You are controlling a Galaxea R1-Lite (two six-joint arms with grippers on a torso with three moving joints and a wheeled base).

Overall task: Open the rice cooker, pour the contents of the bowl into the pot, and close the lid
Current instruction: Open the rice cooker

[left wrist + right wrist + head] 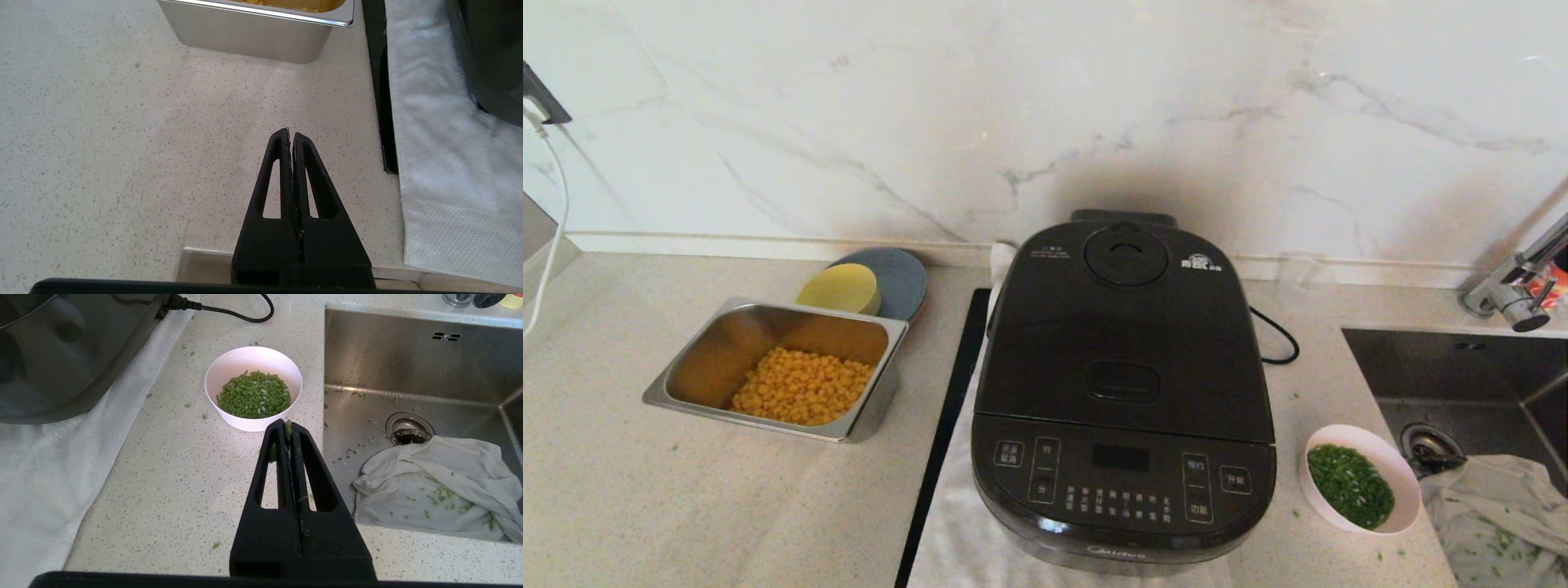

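So the tabletop (645, 490) is a pale speckled stone, beige-ish with tiny dark flecks, and behind it runs a white marble-look wall (1045, 106) with grey veins. On the robot's right a steel sink (1462, 384) is sunk into it, with a crumpled white rag (441, 486) lying in it near the drain and a chrome tap (1515, 282) above.

The rice cooker (1123, 392) sits in the middle on a white towel (441, 171), its lid (1127, 327) down flat. "Midea" reads along the front edge; the panel has white characters and the lid has a small white logo, both too small for me to read. The bowl (1364, 478) stands just to the cooker's right, between it and the sink, holding the chopped greens (254, 395). Green bits are scattered around it on the stone.

On the left there's a steel tray (776, 371) with yellow corn (805, 385), and a yellow dish (840, 287) on a grey-blue plate (900, 278) behind it.

The left tool (291, 134) is clenched, empty, over bare stone near the tray. The right tool (288, 426) is clenched too, hanging just short of the bowl, with some green bits stuck at its tips.
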